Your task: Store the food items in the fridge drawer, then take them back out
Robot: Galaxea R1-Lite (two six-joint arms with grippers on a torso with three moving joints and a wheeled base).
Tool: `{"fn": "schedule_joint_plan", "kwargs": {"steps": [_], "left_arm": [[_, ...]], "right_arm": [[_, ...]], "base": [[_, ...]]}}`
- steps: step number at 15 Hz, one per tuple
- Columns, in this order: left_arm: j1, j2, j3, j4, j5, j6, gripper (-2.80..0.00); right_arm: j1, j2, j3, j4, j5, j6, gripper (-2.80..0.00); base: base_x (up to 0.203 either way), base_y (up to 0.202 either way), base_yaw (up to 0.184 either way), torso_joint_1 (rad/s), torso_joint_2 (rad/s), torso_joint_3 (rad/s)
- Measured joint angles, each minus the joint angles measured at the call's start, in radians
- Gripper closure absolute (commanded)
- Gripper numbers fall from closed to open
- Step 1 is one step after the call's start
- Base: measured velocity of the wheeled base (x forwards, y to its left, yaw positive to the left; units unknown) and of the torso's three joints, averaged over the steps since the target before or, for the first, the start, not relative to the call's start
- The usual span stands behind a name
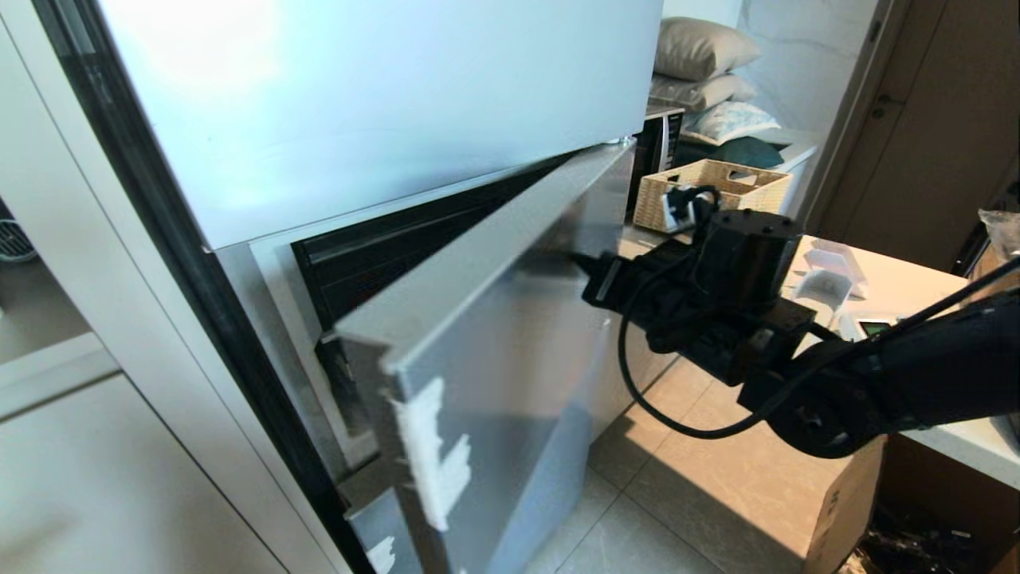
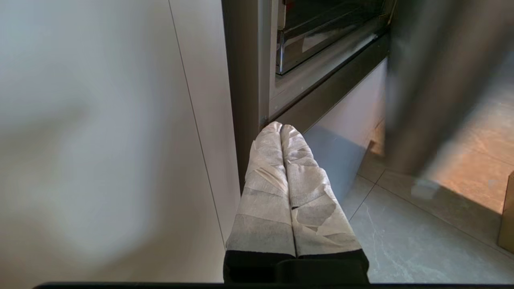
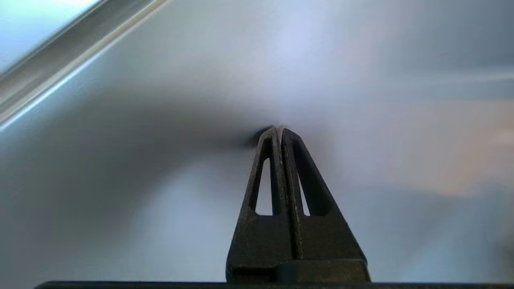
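Right gripper (image 1: 575,259) pressed against the half-open lower fridge door (image 1: 510,351), fingers closed together with nothing between them.

In the head view the right arm reaches in from 3 o'clock, its black fingertips touching the outer face of the pale door panel, which stands ajar below the closed upper door (image 1: 382,104); the right wrist view shows the two fingers (image 3: 271,168) pinched narrow, tips against the smooth panel. The left gripper (image 2: 281,127) hangs low near the fridge's bottom corner, its taped fingers (image 2: 265,192) shut side by side and empty. Neither the fruit nor the clear drawer can be made out; only a dark gap shows behind the door. At 1 o'clock a wicker basket (image 1: 713,195) sits on the desk (image 1: 908,291).
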Motion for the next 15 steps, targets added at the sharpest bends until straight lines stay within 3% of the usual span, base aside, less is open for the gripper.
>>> {"fn": "schedule_joint_plan", "kwargs": {"steps": [2,4,7,10,15], "left_arm": [[0.0,0.0,0.0,0.0,0.0,0.0,0.0],[0.0,0.0,0.0,0.0,0.0,0.0,0.0],[0.0,0.0,0.0,0.0,0.0,0.0,0.0],[0.0,0.0,0.0,0.0,0.0,0.0,0.0],[0.0,0.0,0.0,0.0,0.0,0.0,0.0]], "right_arm": [[0.009,0.059,-0.034,-0.071,0.196,0.082,0.0],[0.002,0.11,-0.069,-0.144,0.288,0.156,0.0],[0.0,0.124,-0.032,-0.169,0.248,0.123,0.0],[-0.008,0.029,0.119,-0.183,0.191,0.029,0.0],[-0.031,-0.364,0.534,-0.078,-0.015,-0.271,0.0]], "base": [[0.0,0.0,0.0,0.0,0.0,0.0],[0.0,0.0,0.0,0.0,0.0,0.0],[0.0,0.0,0.0,0.0,0.0,0.0],[0.0,0.0,0.0,0.0,0.0,0.0],[0.0,0.0,0.0,0.0,0.0,0.0]]}}
